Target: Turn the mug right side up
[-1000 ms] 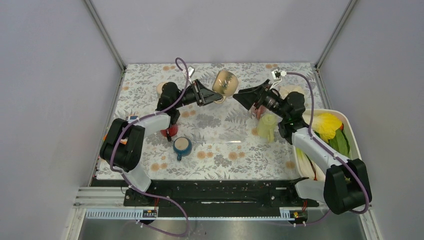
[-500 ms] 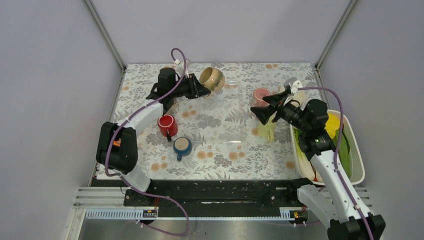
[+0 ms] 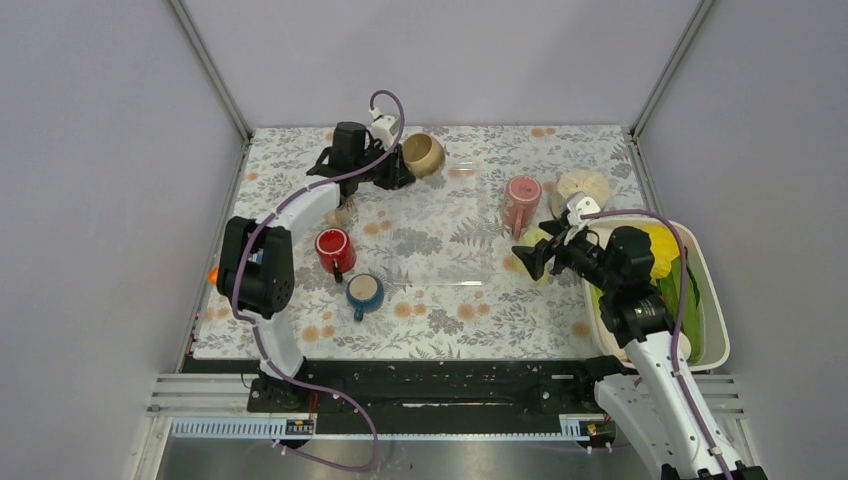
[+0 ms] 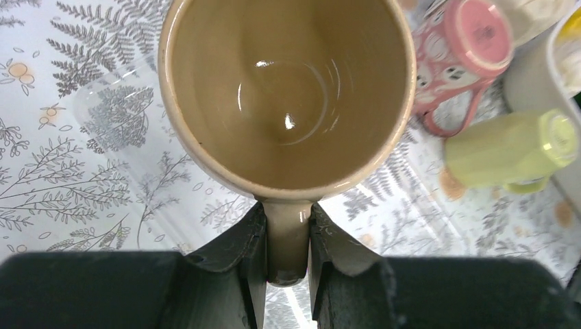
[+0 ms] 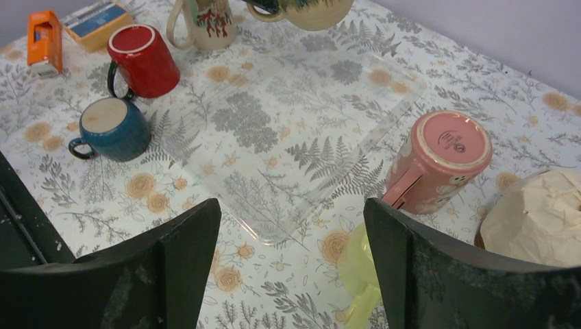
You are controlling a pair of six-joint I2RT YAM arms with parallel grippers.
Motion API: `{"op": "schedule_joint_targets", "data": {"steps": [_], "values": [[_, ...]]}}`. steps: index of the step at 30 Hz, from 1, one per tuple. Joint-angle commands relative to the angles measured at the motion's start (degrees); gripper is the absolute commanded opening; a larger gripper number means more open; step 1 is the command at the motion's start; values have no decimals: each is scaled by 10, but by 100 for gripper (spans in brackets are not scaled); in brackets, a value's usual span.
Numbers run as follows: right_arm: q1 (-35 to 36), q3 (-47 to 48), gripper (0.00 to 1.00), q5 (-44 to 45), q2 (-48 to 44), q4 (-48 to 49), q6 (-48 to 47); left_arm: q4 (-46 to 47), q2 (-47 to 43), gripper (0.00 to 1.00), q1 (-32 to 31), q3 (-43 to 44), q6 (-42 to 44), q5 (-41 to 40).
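Observation:
My left gripper (image 3: 398, 170) is shut on the handle of a tan mug (image 3: 423, 153) at the back of the table, left of centre. In the left wrist view both fingers clamp the handle, the left gripper (image 4: 288, 226) sits just under the rim, and I look straight into the tan mug's (image 4: 288, 96) open mouth. A pink mug (image 3: 521, 203) stands upside down at the right, also in the right wrist view (image 5: 438, 161). My right gripper (image 3: 530, 262) is open and empty, near side of the pink mug; its jaws (image 5: 291, 267) stand wide apart.
A red mug (image 3: 333, 250) and a blue mug (image 3: 363, 292) stand upside down at the left. A clear plastic tray (image 5: 288, 137) lies mid-table. A yellow-green cup (image 4: 514, 147) stands upside down by the right gripper. A white bin (image 3: 708, 330) of vegetables is at the right edge.
The left arm carried the tan mug back and left, turning its mouth upward. The right arm pulled away from it toward the near right, uncovering the pink mug.

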Motion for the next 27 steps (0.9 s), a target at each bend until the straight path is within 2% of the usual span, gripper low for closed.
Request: {"op": "schedule_joint_targets", "data": {"steps": [1,9,18,27], "values": [[-2,-14,86,-15,-4,13,-40,38,17,0,5,60,95,21],[-19,-38,86,-51,-3,22,-51,-31,103,0,8,149,158,-11],[-31,-44,86,-72,6,27,-48,-59,168,0,18,207,169,-49],[-36,-45,86,-77,9,27,-49,-73,196,0,19,240,169,-99]]}}
